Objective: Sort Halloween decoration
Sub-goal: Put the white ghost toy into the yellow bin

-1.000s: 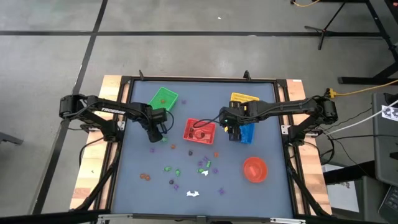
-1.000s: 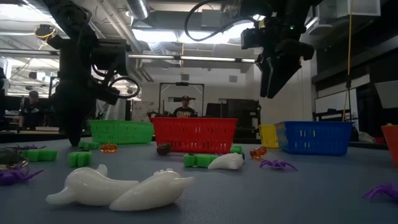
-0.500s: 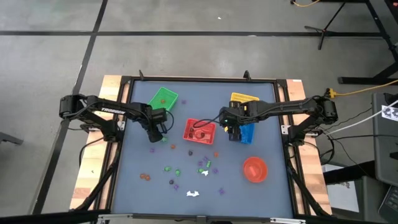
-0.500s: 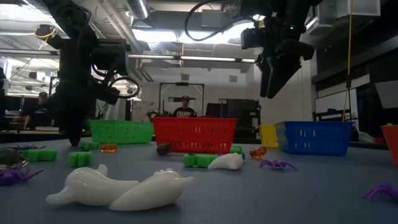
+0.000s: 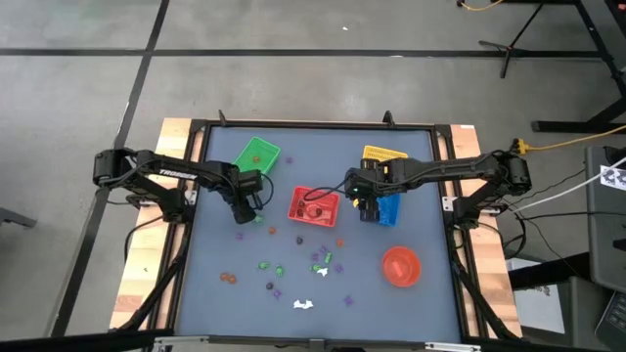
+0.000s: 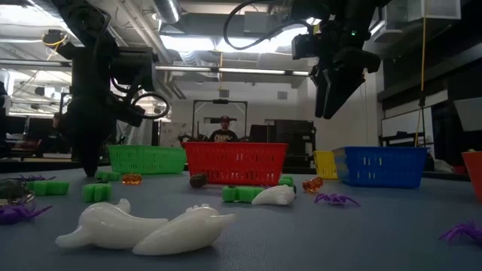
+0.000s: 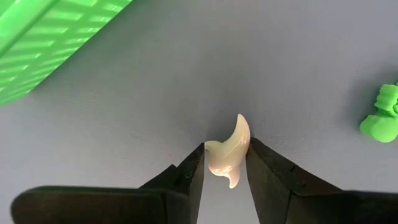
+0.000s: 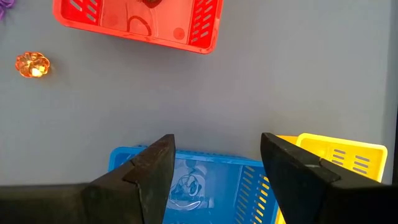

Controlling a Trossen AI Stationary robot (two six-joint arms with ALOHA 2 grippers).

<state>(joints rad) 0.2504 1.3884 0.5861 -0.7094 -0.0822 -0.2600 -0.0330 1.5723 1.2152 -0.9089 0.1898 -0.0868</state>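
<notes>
The Halloween decoration is many tiny trinkets, green, purple, orange and white, strewn over the near half of the table (image 5: 293, 269). My left gripper (image 7: 225, 149) points straight down at the table, near the green basket (image 5: 256, 154), and is shut on a small white fang-shaped trinket (image 7: 229, 155). In the low view its fingers (image 6: 90, 167) reach down to table level. A green trinket (image 7: 380, 115) lies close by. My right gripper (image 8: 217, 146) hangs open high over the blue basket (image 8: 186, 180), with nothing between its fingers. My left gripper pinches the white fang's thick lower half (image 7: 222, 163) between its two fingers (image 7: 198, 158), which come from above and point down. The curved tip sticks out past the fingertips. Whether the fang rests on the table or is just off it, I cannot tell.
The red basket (image 5: 314, 205) stands mid-table with a dark piece inside it. The yellow basket (image 5: 383, 154) is behind the blue one, and the round red bowl (image 5: 400, 266) is near right. An orange pumpkin (image 8: 31, 64) lies beside the red basket. People stand in the room beyond.
</notes>
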